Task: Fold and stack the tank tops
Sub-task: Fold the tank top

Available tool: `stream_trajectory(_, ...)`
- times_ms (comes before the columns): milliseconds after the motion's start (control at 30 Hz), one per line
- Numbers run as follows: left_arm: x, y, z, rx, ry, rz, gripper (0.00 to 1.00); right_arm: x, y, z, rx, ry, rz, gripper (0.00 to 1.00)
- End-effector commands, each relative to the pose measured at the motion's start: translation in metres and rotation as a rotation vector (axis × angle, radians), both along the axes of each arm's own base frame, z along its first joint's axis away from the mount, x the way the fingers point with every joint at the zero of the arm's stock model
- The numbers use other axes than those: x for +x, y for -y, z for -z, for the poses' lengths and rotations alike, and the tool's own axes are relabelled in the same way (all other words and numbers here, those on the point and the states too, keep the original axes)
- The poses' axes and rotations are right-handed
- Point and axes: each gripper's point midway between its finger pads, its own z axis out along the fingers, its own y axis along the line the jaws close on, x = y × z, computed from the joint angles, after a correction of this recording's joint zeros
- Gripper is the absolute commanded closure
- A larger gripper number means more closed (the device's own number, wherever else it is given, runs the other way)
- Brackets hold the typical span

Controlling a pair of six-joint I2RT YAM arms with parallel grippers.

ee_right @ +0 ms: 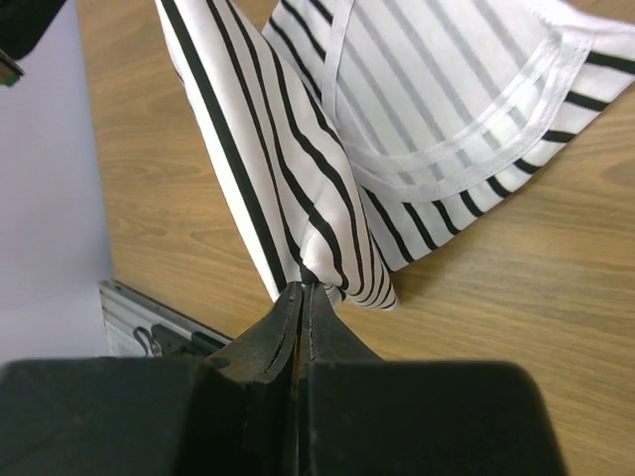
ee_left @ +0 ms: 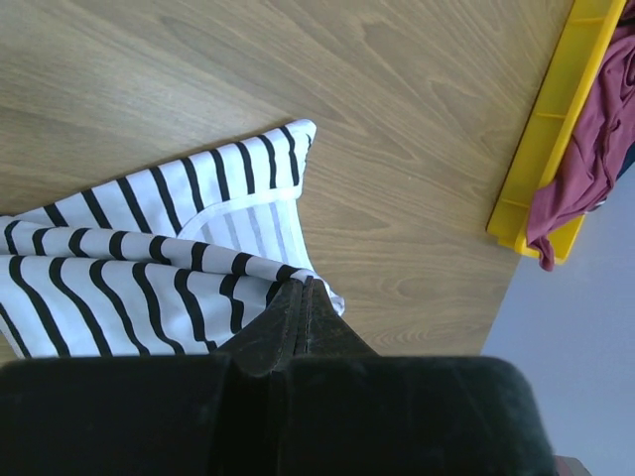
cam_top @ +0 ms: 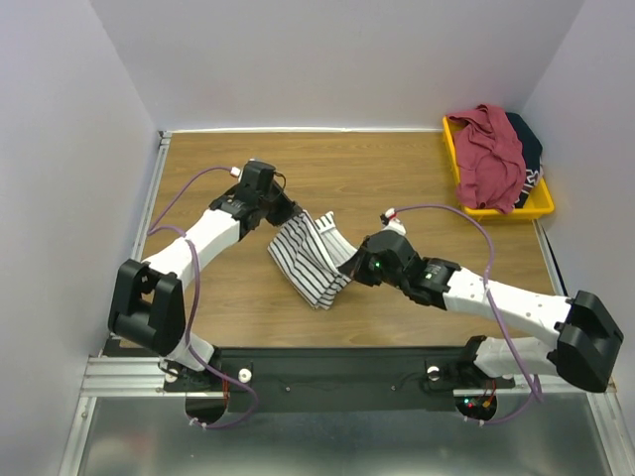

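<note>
The white tank top with thin black stripes point(cam_top: 310, 256) is held off the table between both grippers, part of it draped onto the wood. My left gripper point(cam_top: 290, 213) is shut on its far edge; in the left wrist view point(ee_left: 303, 283) the cloth point(ee_left: 149, 268) bunches at the closed tips. My right gripper point(cam_top: 349, 266) is shut on its near right edge; in the right wrist view point(ee_right: 303, 288) the fold point(ee_right: 298, 178) hangs from the closed tips. The maroon-red tank top point(cam_top: 489, 154) and the dark navy one point(cam_top: 528, 149) lie in the yellow bin.
The yellow plastic bin point(cam_top: 541, 203) stands at the back right corner, also in the left wrist view point(ee_left: 556, 139). White walls enclose the table on three sides. A metal rail point(cam_top: 129, 372) runs along the near edge.
</note>
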Motion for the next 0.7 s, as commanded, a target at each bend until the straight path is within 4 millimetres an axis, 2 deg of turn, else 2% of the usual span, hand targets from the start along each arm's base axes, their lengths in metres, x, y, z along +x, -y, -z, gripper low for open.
stream_trajectory(0, 0.018, 0.012, -0.023, -0.028, 0.070, 0.000, 1.00, 0.015, 0.016, -0.010, 0.010, 0.039, 0.053, 0.99)
stream_trajectory(200, 0.029, 0.027, -0.011, -0.030, 0.056, 0.023, 1.00, 0.020, 0.028, 0.005, -0.018, 0.015, 0.080, 0.99)
stream_trajectory(367, 0.040, 0.043, -0.001, -0.040, 0.051, 0.050, 1.00, 0.020, 0.039, 0.026, -0.054, -0.021, 0.105, 0.98)
stream_trajectory(500, 0.050, 0.056, 0.013, -0.035, 0.036, 0.064, 1.00, 0.027, 0.053, 0.040, -0.088, -0.037, 0.142, 0.96)
stream_trajectory(667, 0.057, 0.065, 0.017, -0.039, 0.046, 0.072, 1.00, 0.036, 0.068, 0.051, -0.118, -0.050, 0.174, 0.94)
